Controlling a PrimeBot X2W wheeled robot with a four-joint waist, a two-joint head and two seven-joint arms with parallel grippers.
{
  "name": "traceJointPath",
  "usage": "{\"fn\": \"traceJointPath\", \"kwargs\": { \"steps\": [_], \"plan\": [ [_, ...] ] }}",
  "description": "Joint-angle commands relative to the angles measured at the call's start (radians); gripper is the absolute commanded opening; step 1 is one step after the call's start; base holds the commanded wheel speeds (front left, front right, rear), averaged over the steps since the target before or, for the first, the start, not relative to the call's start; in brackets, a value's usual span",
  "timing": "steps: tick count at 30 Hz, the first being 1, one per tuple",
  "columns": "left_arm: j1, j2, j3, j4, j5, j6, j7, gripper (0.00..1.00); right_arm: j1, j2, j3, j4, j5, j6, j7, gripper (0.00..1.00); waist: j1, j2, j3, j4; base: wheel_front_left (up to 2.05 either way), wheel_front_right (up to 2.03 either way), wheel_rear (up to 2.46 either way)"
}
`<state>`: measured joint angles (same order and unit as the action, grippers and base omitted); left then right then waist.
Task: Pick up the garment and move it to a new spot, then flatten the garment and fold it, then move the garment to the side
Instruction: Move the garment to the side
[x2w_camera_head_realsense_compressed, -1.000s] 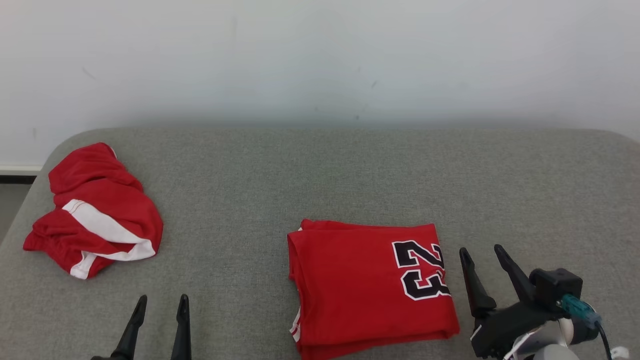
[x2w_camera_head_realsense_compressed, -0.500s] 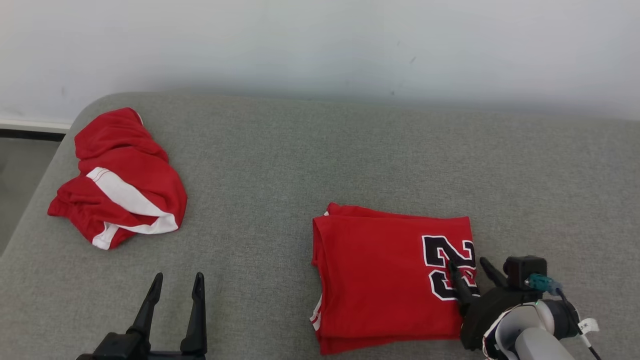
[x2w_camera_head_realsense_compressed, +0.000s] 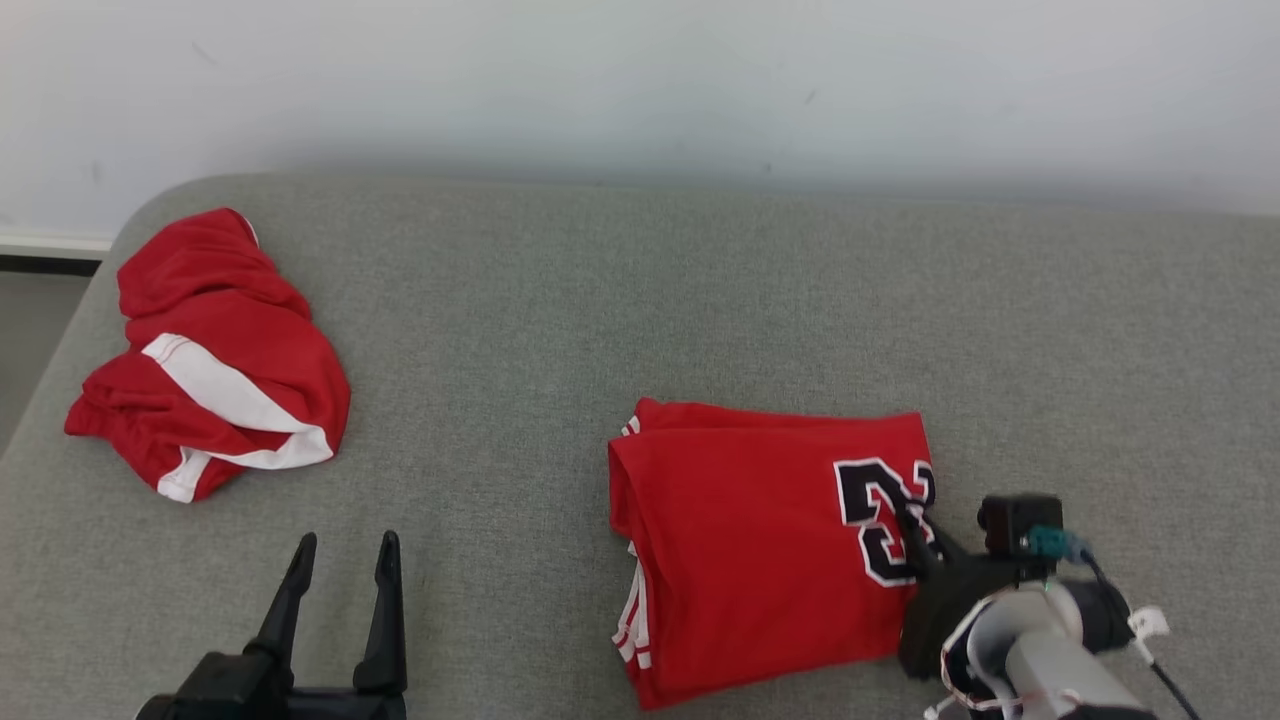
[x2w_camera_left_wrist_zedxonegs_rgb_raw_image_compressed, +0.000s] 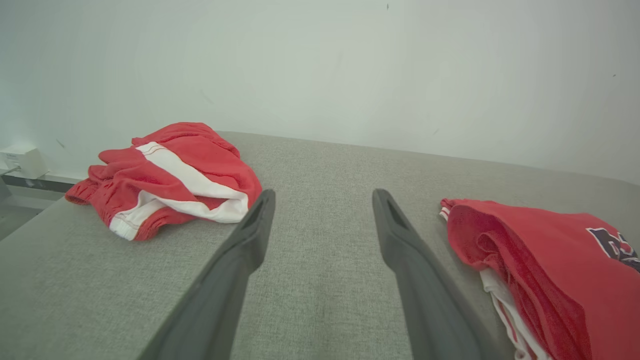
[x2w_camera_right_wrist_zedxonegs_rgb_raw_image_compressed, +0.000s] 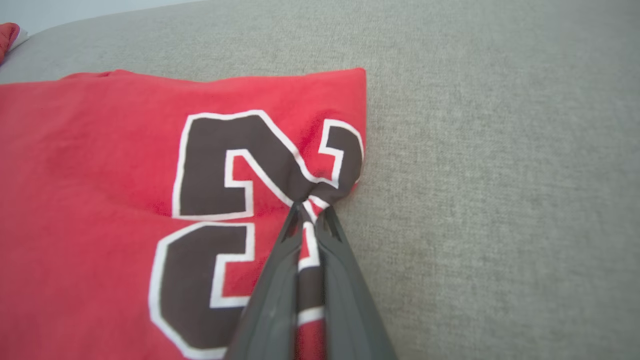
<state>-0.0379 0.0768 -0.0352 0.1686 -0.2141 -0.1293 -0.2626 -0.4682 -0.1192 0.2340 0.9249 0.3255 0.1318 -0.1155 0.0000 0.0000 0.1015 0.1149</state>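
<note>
- Running along the far edge of the grey padded surface (x2w_camera_head_realsense_compressed: 700, 300) is a white wall (x2w_camera_head_realsense_compressed: 640, 80). The far left corner is rounded, and a strip of floor (x2w_camera_head_realsense_compressed: 25, 330) shows beyond it.
- Open room: a broad bare stretch lies behind the folded red garment (x2w_camera_head_realsense_compressed: 750, 540) up to the wall. More bare grey lies to its right, and a wide bare band to its left.
- A crumpled red-and-white garment (x2w_camera_head_realsense_compressed: 210, 350) sits near the rounded left corner, well apart from the folded one.
- The folded red garment lies flat in the near right half of the surface. Its stacked layers with white trim face left.
- The right gripper (x2w_camera_right_wrist_zedxonegs_rgb_raw_image_compressed: 311, 207) is at the garment's right edge. Its two dark fingers are pressed together on a gathered tuck of cloth, right on the black-and-white number print (x2w_camera_right_wrist_zedxonegs_rgb_raw_image_compressed: 235, 165).
- The cloth puckers in toward those fingertips, and grey surface lies just beside the pinch on the right.
- The left gripper (x2w_camera_head_realsense_compressed: 348, 540) has its fingers spread with nothing between them. It is over bare grey near the front, between the two garments and touching neither.
</note>
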Motion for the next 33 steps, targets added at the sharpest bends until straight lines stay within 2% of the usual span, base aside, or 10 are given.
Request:
{"fn": "traceJointPath", "kwargs": {
  "steps": [1, 5, 13, 20, 21, 33],
  "plan": [
    [-0.019, -0.003, 0.001, -0.006, 0.004, -0.001, -0.003, 1.00, -0.037, -0.015, 0.006, 0.000, 0.005, -0.002, -0.009, 0.00, 0.0000, 0.0000, 0.025, -0.008, 0.00, 0.00, 0.00],
    [-0.053, -0.006, -0.010, -0.019, 0.008, -0.001, -0.003, 1.00, -0.127, -0.045, 0.021, -0.002, 0.008, -0.002, -0.025, 0.00, 0.0000, 0.0000, 0.078, -0.017, 0.00, 0.00, 0.00],
    [-0.140, -0.004, -0.036, -0.095, 0.023, -0.001, -0.003, 1.00, -0.347, -0.157, 0.019, 0.007, 0.013, -0.002, -0.022, 0.00, 0.0000, 0.0000, 0.249, -0.057, 0.00, 0.00, 0.00],
    [-0.195, 0.047, -0.031, -0.156, 0.046, 0.000, -0.003, 1.00, -0.517, -0.267, 0.034, -0.017, 0.016, -0.002, -0.031, 0.00, 0.0000, 0.0000, 0.413, -0.159, 0.00, 0.00, 0.00],
    [-0.195, 0.047, -0.031, -0.156, 0.046, 0.000, -0.003, 1.00, -0.517, -0.267, 0.034, -0.017, 0.016, -0.002, -0.031, 0.00, 0.0000, 0.0000, 0.413, -0.159, 0.00, 0.00, 0.00],
    [-0.225, 0.139, -0.019, -0.228, 0.076, 0.000, -0.003, 1.00, -0.662, -0.443, 0.055, -0.064, 0.018, -0.002, -0.028, 0.00, 0.0000, 0.0000, 0.537, -0.303, 0.00, 0.00, 0.00]
  ]
}}
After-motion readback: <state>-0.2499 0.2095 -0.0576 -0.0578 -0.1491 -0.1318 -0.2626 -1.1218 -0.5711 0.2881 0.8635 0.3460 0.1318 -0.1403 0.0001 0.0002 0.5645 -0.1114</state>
